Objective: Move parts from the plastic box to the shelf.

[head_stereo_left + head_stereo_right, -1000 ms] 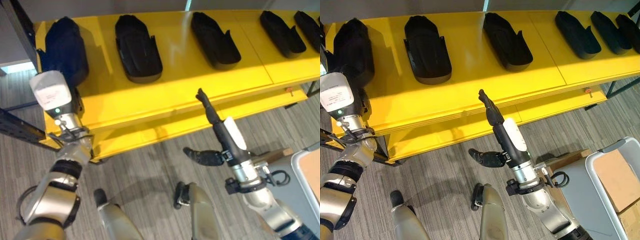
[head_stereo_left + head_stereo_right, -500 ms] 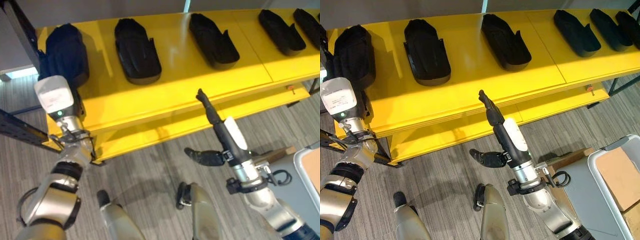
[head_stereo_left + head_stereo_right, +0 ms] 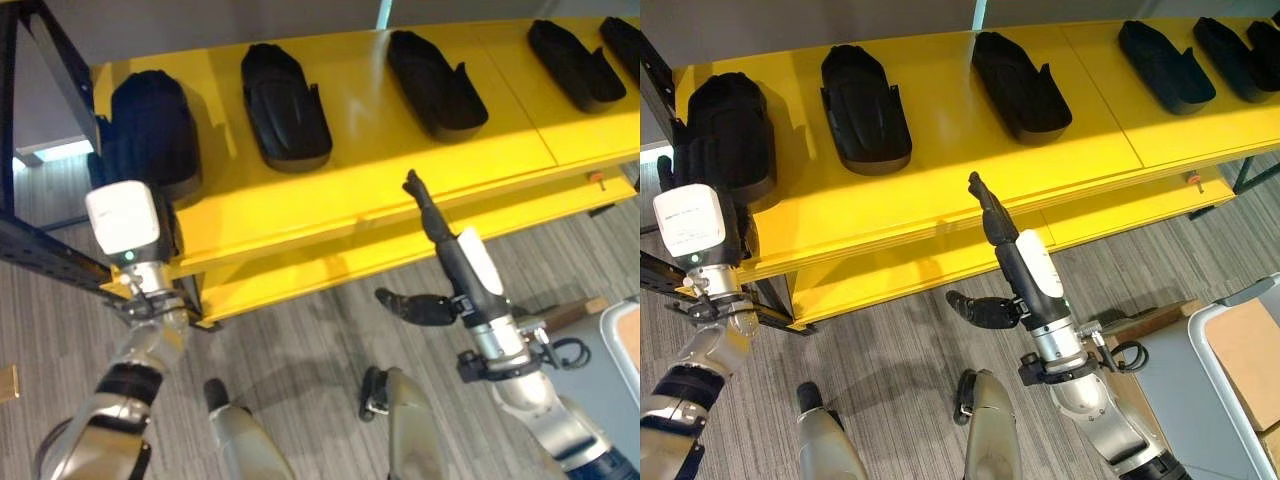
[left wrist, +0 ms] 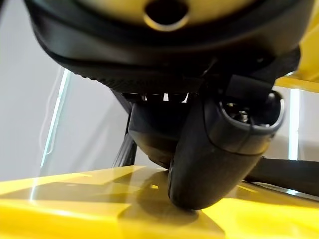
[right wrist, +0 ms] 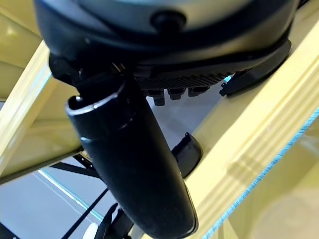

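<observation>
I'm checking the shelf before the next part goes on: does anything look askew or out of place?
Nothing stands out. The black parts lie separately in a row on the yellow shelf, none overhanging its front edge. The right hand is empty before the shelf.

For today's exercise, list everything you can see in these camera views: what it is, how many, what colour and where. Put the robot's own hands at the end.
Shelf: one, yellow, running across the far side of the scene, with a lower yellow level under its front edge.
Moulded parts: six fully or partly in view, black, lying in a row along the shelf top, spaced apart.
Plastic box: one, pale grey, at the robot's lower right on the floor side, with brown cardboard inside.
Floor: grey striped carpet, in front of the shelf.
Left hand: dark, under a white cover, at the shelf's left end beside the leftmost part; its fingers are hidden.
Right hand: dark, fingers straight and pointing towards the shelf's front edge, thumb held out to the side, holding nothing.
</observation>
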Controlling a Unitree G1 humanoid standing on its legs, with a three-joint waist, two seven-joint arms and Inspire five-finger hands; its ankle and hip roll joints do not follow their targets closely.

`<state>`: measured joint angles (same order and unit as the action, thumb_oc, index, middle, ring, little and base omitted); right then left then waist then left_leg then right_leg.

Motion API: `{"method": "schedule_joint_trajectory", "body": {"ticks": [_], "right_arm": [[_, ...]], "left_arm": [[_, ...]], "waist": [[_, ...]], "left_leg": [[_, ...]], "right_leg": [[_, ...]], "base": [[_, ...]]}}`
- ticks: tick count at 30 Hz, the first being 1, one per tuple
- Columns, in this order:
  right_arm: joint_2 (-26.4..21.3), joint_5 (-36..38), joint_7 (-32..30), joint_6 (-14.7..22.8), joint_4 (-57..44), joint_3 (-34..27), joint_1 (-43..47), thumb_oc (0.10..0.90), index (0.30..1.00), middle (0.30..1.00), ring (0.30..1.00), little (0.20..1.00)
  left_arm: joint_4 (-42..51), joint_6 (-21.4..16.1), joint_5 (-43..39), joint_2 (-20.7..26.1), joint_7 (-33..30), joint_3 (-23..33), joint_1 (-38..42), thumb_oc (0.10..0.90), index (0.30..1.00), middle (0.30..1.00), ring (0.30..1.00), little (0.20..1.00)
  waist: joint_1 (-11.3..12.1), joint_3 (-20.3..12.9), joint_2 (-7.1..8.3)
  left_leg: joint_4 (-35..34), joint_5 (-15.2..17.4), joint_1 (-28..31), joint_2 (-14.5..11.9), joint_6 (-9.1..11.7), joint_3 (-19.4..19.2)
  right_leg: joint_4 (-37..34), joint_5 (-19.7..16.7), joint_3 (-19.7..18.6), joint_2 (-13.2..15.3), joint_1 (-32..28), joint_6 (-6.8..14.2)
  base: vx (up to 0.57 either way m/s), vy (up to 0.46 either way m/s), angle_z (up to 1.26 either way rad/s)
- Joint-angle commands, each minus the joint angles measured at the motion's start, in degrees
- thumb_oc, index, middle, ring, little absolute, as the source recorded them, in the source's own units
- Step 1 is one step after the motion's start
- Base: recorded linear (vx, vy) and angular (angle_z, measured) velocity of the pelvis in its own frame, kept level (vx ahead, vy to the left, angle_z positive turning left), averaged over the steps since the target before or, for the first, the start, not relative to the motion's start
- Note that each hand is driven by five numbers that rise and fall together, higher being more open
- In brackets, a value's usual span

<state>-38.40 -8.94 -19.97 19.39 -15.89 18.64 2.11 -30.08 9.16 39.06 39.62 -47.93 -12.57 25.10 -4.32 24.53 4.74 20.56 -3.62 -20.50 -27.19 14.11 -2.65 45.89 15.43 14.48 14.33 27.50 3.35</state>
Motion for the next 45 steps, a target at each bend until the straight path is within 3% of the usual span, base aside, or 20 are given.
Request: {"method": "schedule_joint_trajectory", "body": {"ticks": [1, 13, 19, 25, 32, 38, 45], "right_arm": [[3.07, -0.31, -1.43, 3.11, -4.89, -5.12, 3.52, 0.9, 1.0, 1.0, 1.0, 1.0], [4.21, 0.77, 1.35, 1.48, -4.26, -6.7, 3.41, 0.9, 1.0, 1.0, 1.0, 1.0], [4.09, 0.98, 2.96, 0.6, -4.17, -6.62, 2.87, 0.9, 1.0, 1.0, 1.0, 1.0], [4.14, 1.93, 5.8, -1.05, -4.65, -7.84, 0.46, 0.9, 1.0, 1.0, 1.0, 1.0], [4.4, 2.46, 8.09, -1.74, -4.95, -9.13, -2.25, 0.9, 1.0, 1.0, 1.0, 1.0], [4.52, 2.76, 9.27, -2.17, -5.12, -10.43, -3.57, 0.9, 1.0, 1.0, 1.0, 1.0], [5.33, 3.01, 10.93, -2.76, -5.25, -12.17, -4.8, 0.9, 1.0, 1.0, 1.0, 1.0]], "left_arm": [[3.19, -1.25, 3.94, 2.8, 1.15, 1.05, -1.6, 0.9, 1.0, 1.0, 1.0, 1.0], [11.07, -7.01, 1.29, 4.41, 9.22, 4.39, -6.71, 0.9, 1.0, 1.0, 1.0, 1.0], [8.86, -7.24, -1.68, 4.94, 12.66, 4.22, -4.41, 0.9, 1.0, 1.0, 1.0, 1.0], [7.08, -7.67, -7.51, 8.09, 20.14, 3.3, 1.14, 0.9, 1.0, 1.0, 1.0, 1.0], [6.43, -7.24, -9.27, 11.13, 24.46, 3.75, 3.56, 0.9, 1.0, 1.0, 1.0, 1.0], [8.61, -7.32, -8.03, 13.43, 26.7, 5.17, 1.36, 0.9, 1.0, 1.0, 1.0, 1.0], [18.15, -8.57, -6.81, 16.13, 29.11, 12.9, -7.63, 0.9, 1.0, 1.0, 1.0, 1.0]], "waist": [[-0.16, -2.86, 1.54], [0.3, -2.67, -0.07], [-0.08, -2.92, -0.49], [-0.66, -3.39, -0.76], [-0.69, -3.62, -1.02], [-0.33, -3.6, -1.01], [0.66, -3.29, -1.43]], "left_leg": [[-1.24, -6.05, -2.59, 0.81, -2.9, -0.75], [-1.25, -5.85, -1.7, 1.24, -3.05, -1.11], [-1.32, -6.03, -1.65, 1.29, -2.98, -1.19], [-1.14, -5.97, -1.74, 1.23, -2.86, -0.99], [-1.04, -6.02, -1.74, 1.17, -2.7, -1.0], [-1.01, -5.91, -1.61, 1.15, -2.62, -0.97], [-1.06, -5.96, -1.63, 1.25, -2.51, -0.79]], "right_leg": [[-5.63, -6.22, -2.44, 2.08, -2.75, 2.4], [-5.95, -6.44, -2.71, 2.3, -3.83, 2.38], [-6.17, -6.67, -2.84, 2.19, -4.02, 2.45], [-6.53, -6.87, -2.77, 2.18, -4.47, 2.54], [-6.55, -7.07, -2.73, 2.08, -4.6, 2.73], [-6.7, -6.96, -2.67, 2.09, -5.03, 2.76], [-6.69, -6.74, -2.62, 1.99, -5.34, 2.67]], "base": [[0.0, 0.0, 0.0], [0.0, 0.0, 0.0], [0.0, 0.0, 0.0], [0.0, 0.0, 0.0], [0.0, 0.0, 0.0], [0.0, 0.0, 0.0], [0.0, 0.0, 0.0]]}}
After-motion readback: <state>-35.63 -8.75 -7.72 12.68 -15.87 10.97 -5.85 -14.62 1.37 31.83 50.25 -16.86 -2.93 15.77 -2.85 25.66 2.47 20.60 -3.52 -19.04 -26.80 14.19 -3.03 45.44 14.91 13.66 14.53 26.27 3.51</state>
